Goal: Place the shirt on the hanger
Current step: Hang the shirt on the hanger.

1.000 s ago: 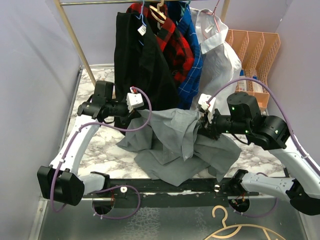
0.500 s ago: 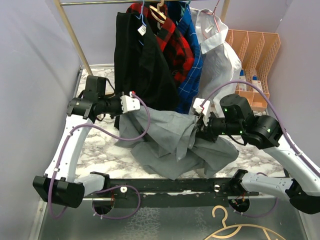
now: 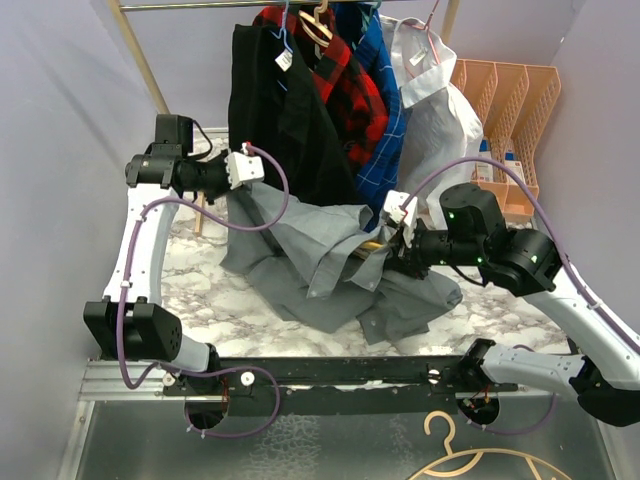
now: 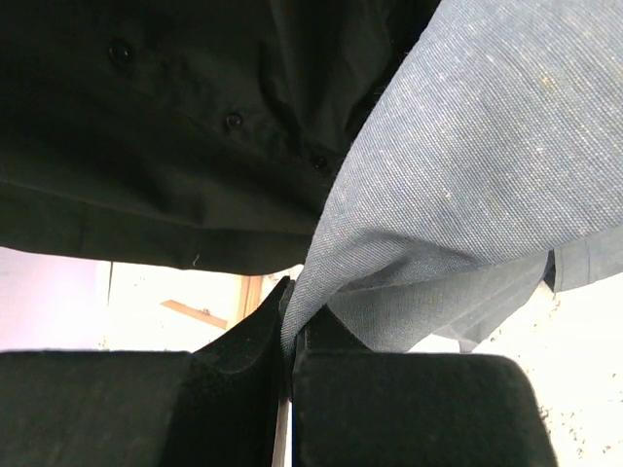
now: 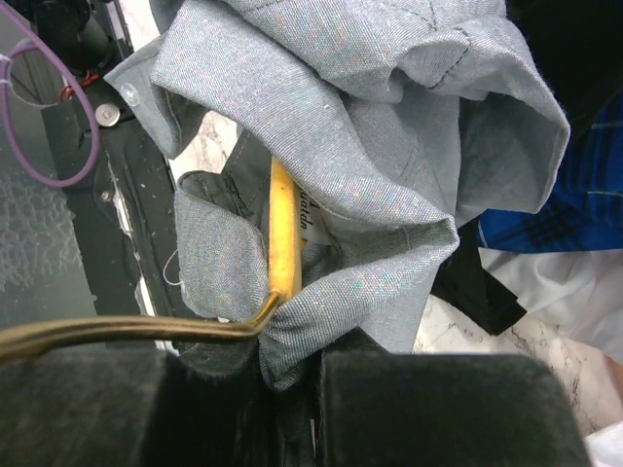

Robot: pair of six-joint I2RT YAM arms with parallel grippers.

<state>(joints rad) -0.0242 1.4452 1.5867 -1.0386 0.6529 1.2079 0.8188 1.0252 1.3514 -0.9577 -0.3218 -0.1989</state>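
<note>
The shirt [image 3: 300, 262] is hanging below and in front of the black garment [image 3: 280, 110], stretched between the two hands. Its lower part is lying in a heap on the desk [image 3: 195, 290]. The lower edge of the shirt is coming near to the front edge of the desk, on the side far from the black garment.

Left of the black garment's lower end, bare marble is showing between the shirt and the left wall, so some free room is remaining there. The left arm is standing close to that wall. Right of the black garment, more clothes are hanging on the same rail, a white shirt [image 3: 432, 110] among them. They are crowding the space just behind the right hand, and orange trays [image 3: 510, 90] are standing further right.

The left hand [image 3: 243, 166] is reaching to the left edge of the black garment, about at its lower half. It is clenched on a thin fold of the shirt, and the wrist view is showing the black cloth just above this fold.

The right hand [image 5: 302, 360] is working below and right of the black garment. Its jaws are nearly closed and are gripping the thin wire of the hanger [image 5: 283, 233] together with a fold of the shirt. The yellow bar is going from the fingers into the shirt, and the cloth is hiding most of the hanger.
</note>
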